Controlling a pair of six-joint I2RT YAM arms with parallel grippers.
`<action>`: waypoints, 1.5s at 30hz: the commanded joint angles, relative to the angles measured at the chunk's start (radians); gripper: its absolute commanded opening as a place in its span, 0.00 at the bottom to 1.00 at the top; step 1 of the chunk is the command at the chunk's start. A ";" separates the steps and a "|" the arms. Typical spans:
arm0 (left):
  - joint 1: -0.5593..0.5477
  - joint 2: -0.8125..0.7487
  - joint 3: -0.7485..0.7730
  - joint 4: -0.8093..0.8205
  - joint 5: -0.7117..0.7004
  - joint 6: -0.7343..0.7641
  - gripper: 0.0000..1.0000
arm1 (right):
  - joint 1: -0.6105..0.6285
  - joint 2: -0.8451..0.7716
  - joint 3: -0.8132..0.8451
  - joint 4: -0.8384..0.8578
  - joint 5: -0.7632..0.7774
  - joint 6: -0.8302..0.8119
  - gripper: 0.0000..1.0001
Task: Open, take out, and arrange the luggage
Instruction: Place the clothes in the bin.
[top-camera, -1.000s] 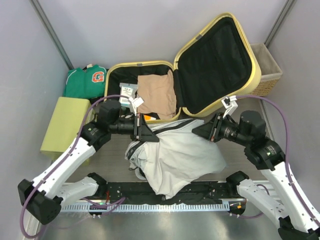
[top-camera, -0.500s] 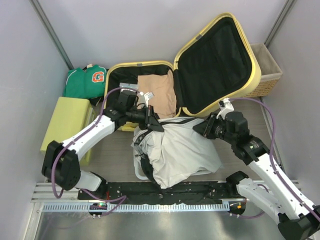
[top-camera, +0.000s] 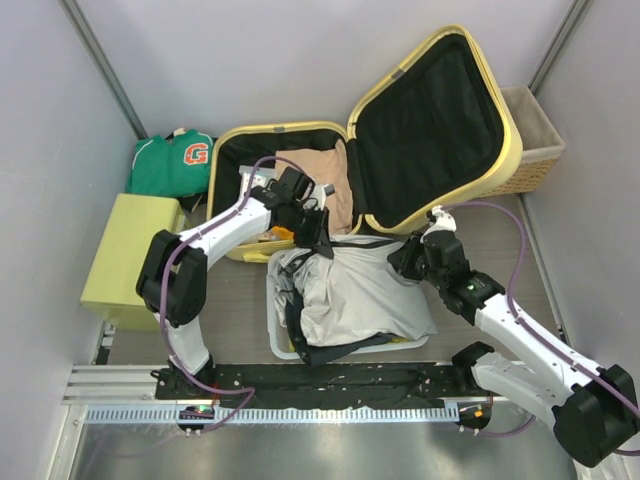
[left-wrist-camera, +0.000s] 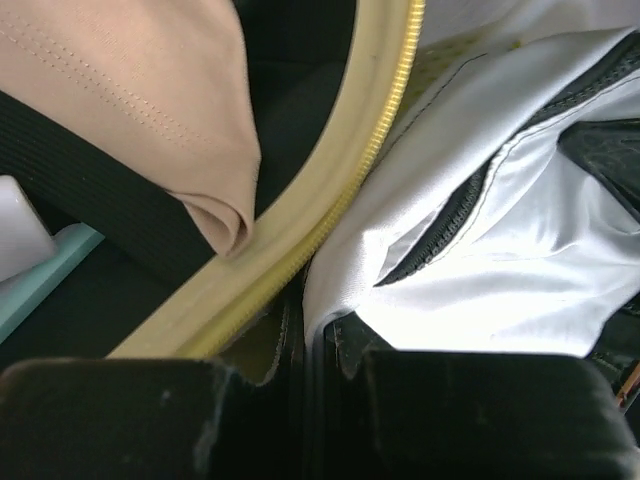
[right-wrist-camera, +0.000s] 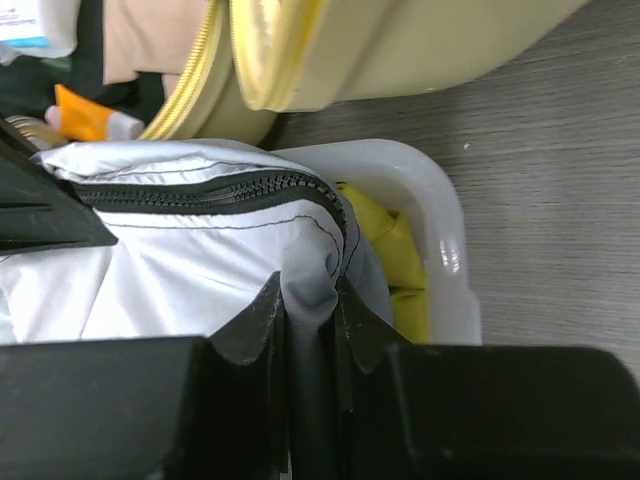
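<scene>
A green sweatshirt (top-camera: 172, 165) and a blocky yellow-green box (top-camera: 130, 255) lay far left. The rounded, pale yellow hard-shell luggage (top-camera: 430, 130) stood open at the table's back, its black-lined lid propped up and a soft tan garment (top-camera: 318, 185) folded inside. In front of it, the left gripper (top-camera: 325, 245) and the right gripper (top-camera: 398, 262) each pinched a zippered, silvery-grey jacket (top-camera: 365, 290) heaped over a white plastic tub (top-camera: 278, 335). A wicker basket (top-camera: 535, 150) sat far right.
</scene>
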 joint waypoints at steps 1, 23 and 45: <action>0.001 0.065 0.056 -0.120 -0.266 0.095 0.00 | 0.007 0.048 -0.060 0.031 0.129 -0.023 0.01; -0.080 -0.392 -0.036 -0.073 -0.489 -0.057 0.72 | 0.013 -0.038 0.328 -0.459 -0.007 -0.083 0.49; -0.190 -0.197 -0.146 0.076 -0.617 -0.095 0.65 | 0.211 0.150 0.015 -0.217 0.084 0.199 0.55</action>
